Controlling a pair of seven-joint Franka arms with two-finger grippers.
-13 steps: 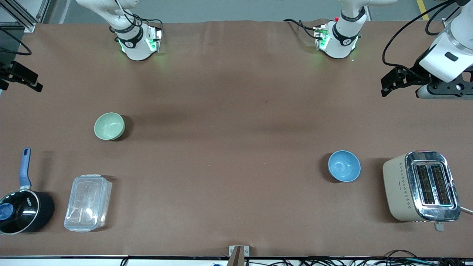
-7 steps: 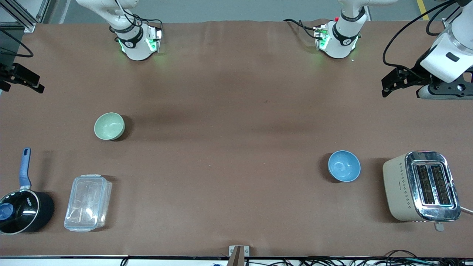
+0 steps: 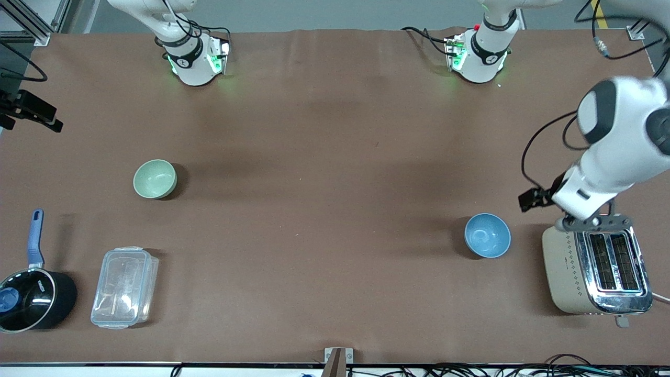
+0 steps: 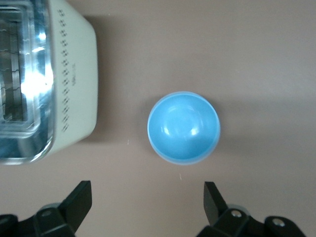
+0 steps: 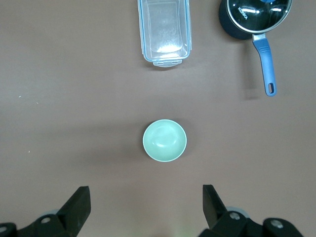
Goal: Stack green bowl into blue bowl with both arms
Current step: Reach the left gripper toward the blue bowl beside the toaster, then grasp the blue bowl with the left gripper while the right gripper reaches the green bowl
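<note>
The green bowl (image 3: 155, 179) stands upright and empty on the brown table toward the right arm's end; it also shows in the right wrist view (image 5: 165, 140). The blue bowl (image 3: 487, 235) stands upright and empty toward the left arm's end, beside the toaster; it also shows in the left wrist view (image 4: 183, 127). My left gripper (image 4: 148, 195) is open and empty, up in the air over bare table next to the blue bowl. My right gripper (image 5: 146, 197) is open and empty, high over bare table next to the green bowl. Both bowls lie apart from the fingers.
A beige and chrome toaster (image 3: 596, 264) stands at the left arm's end. A clear lidded plastic box (image 3: 124, 287) and a black saucepan with a blue handle (image 3: 29, 293) stand near the front edge at the right arm's end. The left arm's wrist (image 3: 602, 178) hangs above the toaster.
The left arm has swung from the table's end down toward the toaster and blue bowl. The right arm has hardly moved. Both bowls stay put.
</note>
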